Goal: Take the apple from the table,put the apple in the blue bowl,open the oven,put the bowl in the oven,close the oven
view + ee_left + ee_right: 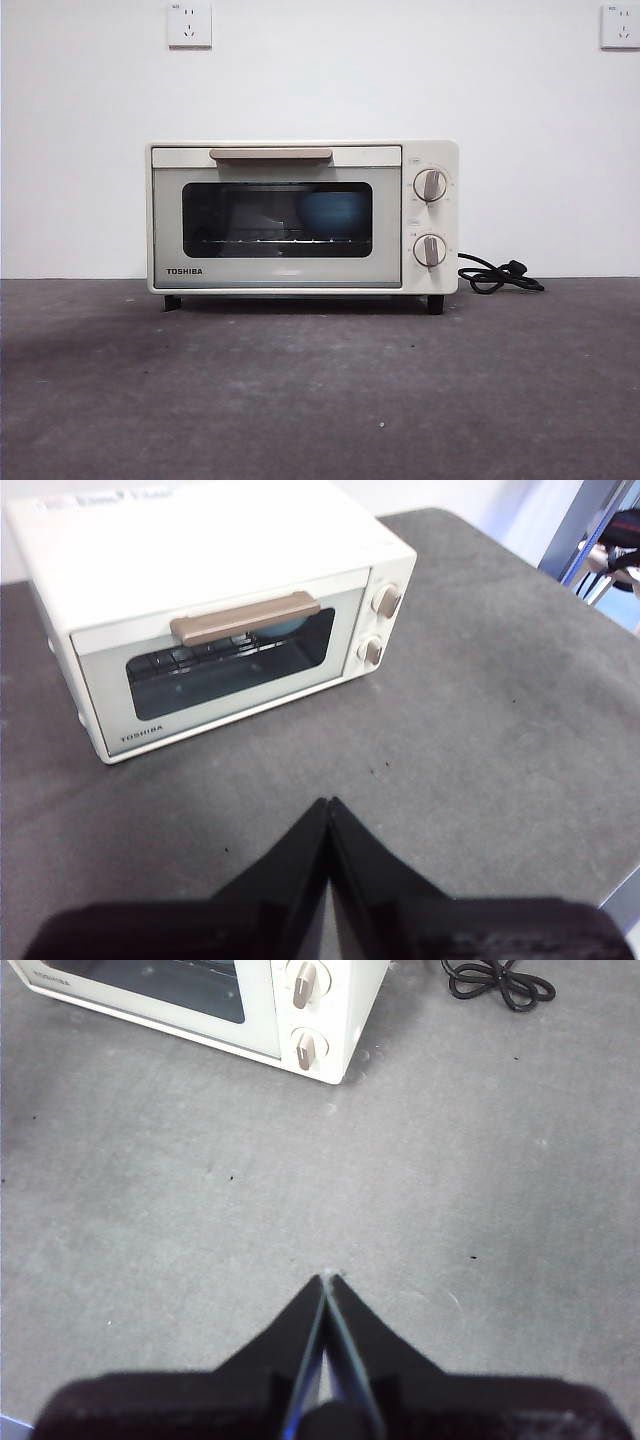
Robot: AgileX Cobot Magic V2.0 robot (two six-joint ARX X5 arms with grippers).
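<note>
The cream-white oven [302,217] stands at the back of the table [320,400] with its glass door closed. Through the glass, the blue bowl [333,213] sits on the rack on the right side inside. The apple is not visible. My left gripper [328,802] is shut and empty, held above the table in front of the oven [215,610]. My right gripper [326,1278] is shut and empty too, over bare table in front of the oven's knob end [305,1015]. Neither arm shows in the front view.
A coiled black cord [497,275] lies on the table to the right of the oven; the right wrist view also shows the cord [497,980]. The oven's two knobs [430,217] sit on its right panel. A white wall with two sockets stands behind.
</note>
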